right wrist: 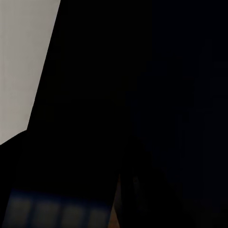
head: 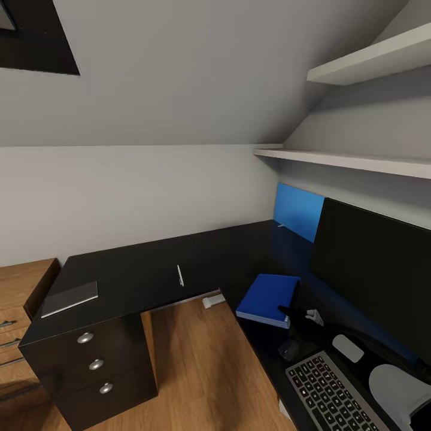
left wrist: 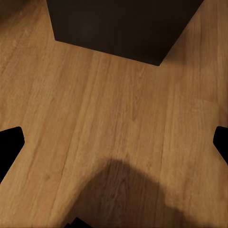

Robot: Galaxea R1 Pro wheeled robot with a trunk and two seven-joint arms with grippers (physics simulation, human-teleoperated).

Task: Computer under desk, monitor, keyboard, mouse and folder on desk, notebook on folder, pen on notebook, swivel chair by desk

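The black L-shaped bench (head: pixel 149 272) carries the monitor (head: pixel 374 272) along its right edge, with the keyboard (head: pixel 332 392) before it. The blue folder (head: pixel 268 298) lies near the inner corner, gripped by the right claw (head: pixel 291 311). The notebook (head: pixel 69 298) sits by the left end, the pen (head: pixel 179 275) mid-bench. The left claw (left wrist: pixel 114 142) hangs open over the wood floor (left wrist: pixel 118 118)

Head view high over desk (head: pixel 149 269); left wrist down at floor (left wrist: pixel 114 123).
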